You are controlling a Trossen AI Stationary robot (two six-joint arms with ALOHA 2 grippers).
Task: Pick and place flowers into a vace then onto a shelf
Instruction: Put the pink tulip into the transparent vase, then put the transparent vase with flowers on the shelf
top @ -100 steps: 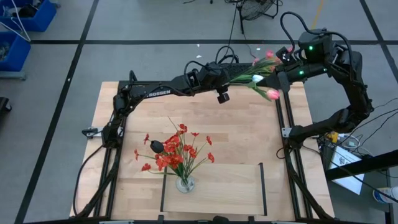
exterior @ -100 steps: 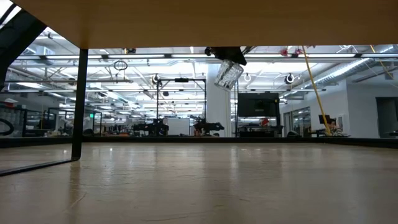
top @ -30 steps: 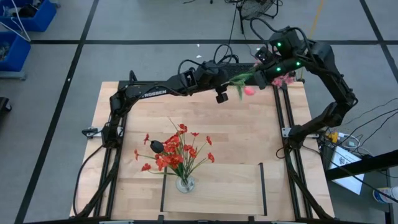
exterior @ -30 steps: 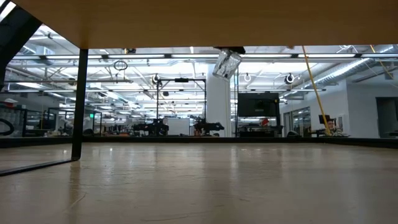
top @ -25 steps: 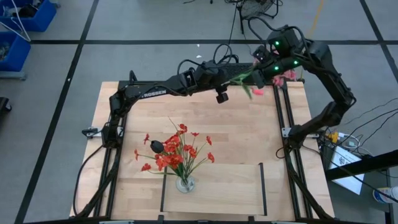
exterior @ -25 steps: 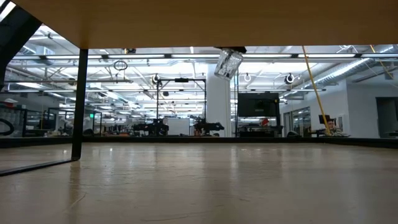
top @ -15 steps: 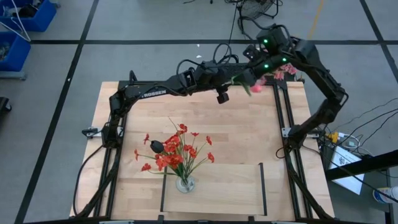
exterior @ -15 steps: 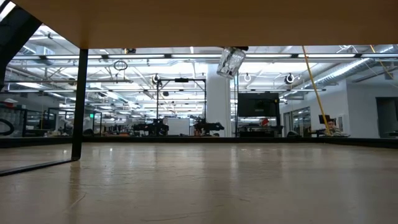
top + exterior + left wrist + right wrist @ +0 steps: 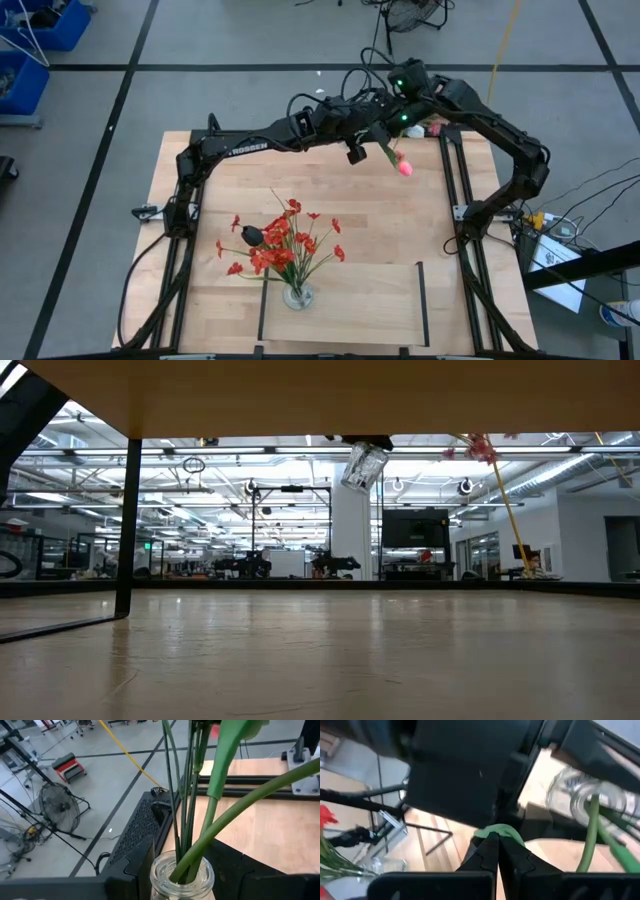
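Since a second ago the right arm has swung left along the table's far edge, and its gripper now sits tight against the left gripper over the far centre of the table. The pink-red tulip bud has dropped from beside the right wrist to hang below both grippers, over bare wood.

Left gripper: held aloft at far centre, fingers clamped on a clear glass jar. Jar seen from the left wrist view holds several thin green stalks plus one thicker stem leaning out over the rim. Low view shows the same jar tilted, high above the tabletop, with a pink blossom spray off to its right.

Right gripper: fingers pressed together, pinching a green stem at the tips, with the jar just beside it in that view.

Second container: a glass vase standing upright on the near left part of the shelf, close to its left rail. It is filled with red blossom sprays, which fan out towards the table's middle. A dark object lies among the sprays on their left side; cannot tell what it is.

Shelf sits at the near edge of the table, well apart from both grippers.
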